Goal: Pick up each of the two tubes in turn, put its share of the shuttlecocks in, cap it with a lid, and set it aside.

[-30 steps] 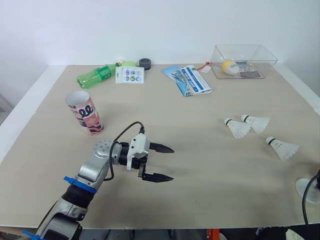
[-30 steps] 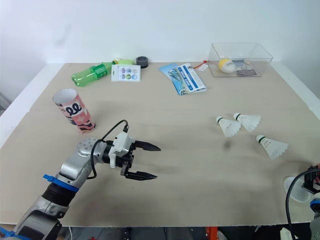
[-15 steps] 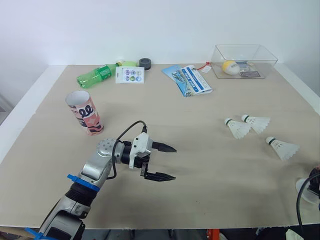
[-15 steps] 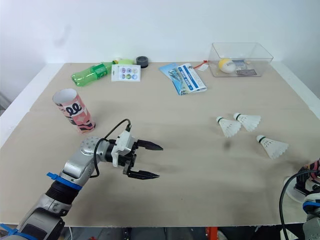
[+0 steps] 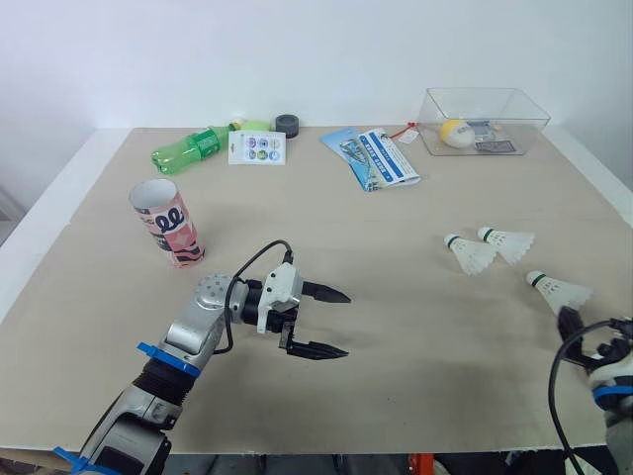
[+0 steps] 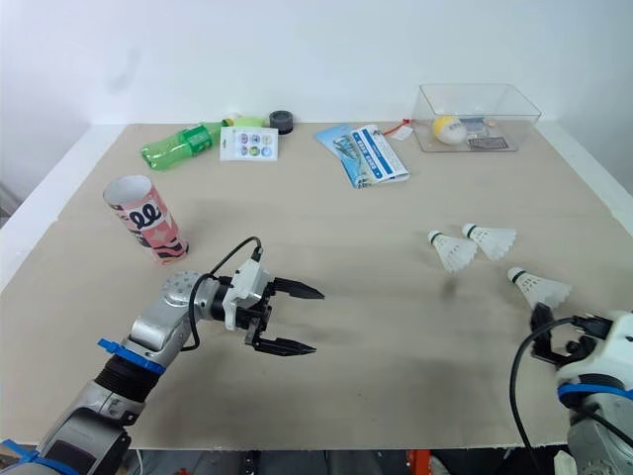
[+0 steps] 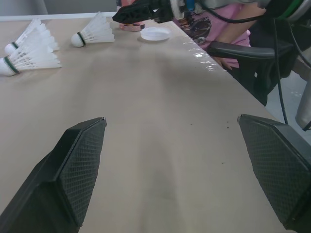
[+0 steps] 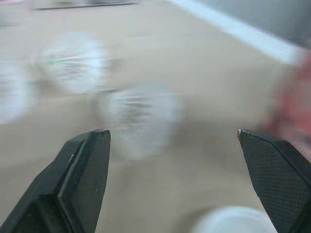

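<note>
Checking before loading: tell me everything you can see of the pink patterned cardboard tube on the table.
The pink patterned cardboard tube stands upright on the beige table, on the robot's left side. Its top is open, uncapped, with a pale rim; black squiggles and white patches mark the pink wall. Only the table touches it; the open left gripper is well apart.

You see the left gripper (image 7: 171, 120) spread wide above the tabletop (image 7: 146, 97); beyond lie three shuttlecocks (image 7: 30, 60) and, near the edge, a white lid (image 7: 155, 33).

Bright even light, soft shadows, slight glare
</note>
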Available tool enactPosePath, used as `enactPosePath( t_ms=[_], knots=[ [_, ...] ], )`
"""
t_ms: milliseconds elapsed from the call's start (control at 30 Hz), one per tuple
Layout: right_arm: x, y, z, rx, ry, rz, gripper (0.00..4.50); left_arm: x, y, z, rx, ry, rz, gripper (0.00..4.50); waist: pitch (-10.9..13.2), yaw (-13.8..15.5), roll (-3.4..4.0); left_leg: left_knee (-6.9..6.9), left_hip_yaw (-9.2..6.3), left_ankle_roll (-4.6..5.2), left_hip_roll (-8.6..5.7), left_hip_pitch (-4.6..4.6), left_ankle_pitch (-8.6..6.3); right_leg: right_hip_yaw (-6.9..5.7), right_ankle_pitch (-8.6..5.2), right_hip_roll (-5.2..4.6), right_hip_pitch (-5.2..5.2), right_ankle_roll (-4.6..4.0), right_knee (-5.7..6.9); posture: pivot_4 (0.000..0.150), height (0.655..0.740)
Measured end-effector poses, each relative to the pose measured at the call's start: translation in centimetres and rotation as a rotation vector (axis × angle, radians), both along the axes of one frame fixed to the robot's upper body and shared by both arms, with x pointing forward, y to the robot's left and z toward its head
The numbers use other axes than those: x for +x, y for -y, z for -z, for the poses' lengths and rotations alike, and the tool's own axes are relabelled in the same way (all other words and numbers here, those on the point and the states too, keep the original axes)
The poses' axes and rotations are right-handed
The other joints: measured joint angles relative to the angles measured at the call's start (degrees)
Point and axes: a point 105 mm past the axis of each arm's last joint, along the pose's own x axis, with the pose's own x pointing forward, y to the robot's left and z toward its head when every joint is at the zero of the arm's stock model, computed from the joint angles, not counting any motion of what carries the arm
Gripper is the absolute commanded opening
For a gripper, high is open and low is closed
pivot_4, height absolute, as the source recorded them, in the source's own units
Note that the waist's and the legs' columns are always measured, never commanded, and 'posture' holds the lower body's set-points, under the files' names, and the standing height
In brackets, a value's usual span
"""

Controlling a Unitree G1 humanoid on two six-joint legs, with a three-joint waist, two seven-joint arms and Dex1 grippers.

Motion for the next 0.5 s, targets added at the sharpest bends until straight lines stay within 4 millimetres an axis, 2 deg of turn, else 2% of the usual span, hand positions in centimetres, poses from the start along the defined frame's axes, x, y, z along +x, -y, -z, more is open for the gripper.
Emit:
enactPosePath(
  t_ms=[67, 133, 167, 200, 233, 333, 400, 433, 467, 500],
  knots=[
    [0.8, -1.0, -0.3, -0.003, 0.002, -0.070, 4.49, 0.1, 0.0, 0.1, 0.000, -0.002, -0.007, 4.50, 0.0, 0.0, -0.03, 0.00, -0.01, 0.00, 0.00, -0.01, 0.00, -0.01, 0.00, 0.00, -0.01, 0.00, 0.00, 0.150, 0.7400],
    [1.9, -2.6, -1.0, -0.005, 0.022, -0.172, 4.49, 0.2, 0.0, 0.0, -0.002, 0.000, -0.020, 4.50, 0.0, 0.0, -0.03, 0.00, -0.02, 0.00, 0.00, -0.02, 0.00, -0.03, 0.00, 0.01, -0.01, 0.00, 0.00, 0.150, 0.7400],
    [2.8, -4.0, -1.4, -0.014, 0.042, -0.279, 4.49, 0.5, -0.1, 0.0, -0.006, 0.010, -0.049, 4.50, 0.0, -0.1, -0.05, 0.00, 0.01, 0.00, 0.01, -0.01, 0.00, -0.01, 0.01, 0.01, -0.04, 0.00, 0.00, 0.150, 0.7400],
    [3.0, -4.4, -1.6, -0.016, 0.049, -0.304, 4.49, 0.6, -0.1, 0.0, -0.006, 0.013, -0.055, 4.50, 0.0, -0.1, -0.05, 0.00, 0.02, 0.00, 0.01, -0.02, 0.00, 0.00, 0.02, 0.01, -0.04, 0.01, 0.00, 0.150, 0.7400],
    [3.6, -5.6, -2.1, -0.024, 0.070, -0.394, 4.49, 0.8, -0.2, -0.1, -0.010, 0.023, -0.081, 4.50, 0.0, -0.1, -0.05, 0.01, 0.01, 0.00, 0.02, -0.01, 0.00, -0.01, 0.02, 0.03, -0.04, 0.01, 0.00, 0.150, 0.7400],
    [4.6, -11.2, -4.0, -0.079, 0.126, -0.812, 4.49, 1.9, -1.2, -0.1, -0.034, 0.026, -0.211, 4.50, 0.1, 0.0, -0.13, 0.01, -0.10, 0.00, 0.05, 0.00, 0.00, -0.08, 0.03, 0.11, 0.02, 0.01, 0.00, 0.150, 0.7400],
    [4.6, -13.1, -3.8, -0.091, 0.108, -0.982, 4.49, 2.2, -2.0, 0.3, -0.040, 0.022, -0.291, 4.50, 0.1, 0.0, -0.20, 0.01, -0.11, 0.00, 0.06, -0.03, 0.00, -0.09, 0.01, 0.12, 0.02, 0.00, 0.00, 0.150, 0.7400],
    [4.7, -14.5, -3.4, -0.091, 0.091, -1.126, 4.49, 2.5, -2.7, 0.7, -0.046, 0.015, -0.368, 4.50, 0.2, 0.1, -0.31, 0.02, -0.10, -0.01, 0.05, -0.06, -0.01, -0.08, 0.01, 0.11, 0.02, 0.03, -0.02, 0.150, 0.7400],
    [4.7, -14.7, -3.2, -0.088, 0.088, -1.141, 4.49, 2.5, -2.7, 0.7, -0.046, 0.014, -0.374, 4.50, 0.2, 0.1, -0.32, 0.02, -0.12, -0.01, 0.05, -0.09, 0.00, -0.10, 0.01, 0.11, 0.01, 0.04, -0.02, 0.150, 0.7400],
    [4.8, -16.0, -2.9, -0.087, 0.086, -1.258, 4.49, 2.6, -3.3, 0.8, -0.051, 0.025, -0.439, 4.50, 0.3, 0.7, -0.41, 0.04, -0.16, -0.02, 0.05, -0.12, -0.01, -0.17, 0.05, 0.10, 0.00, 0.11, -0.03, 0.150, 0.7400]
  ],
)
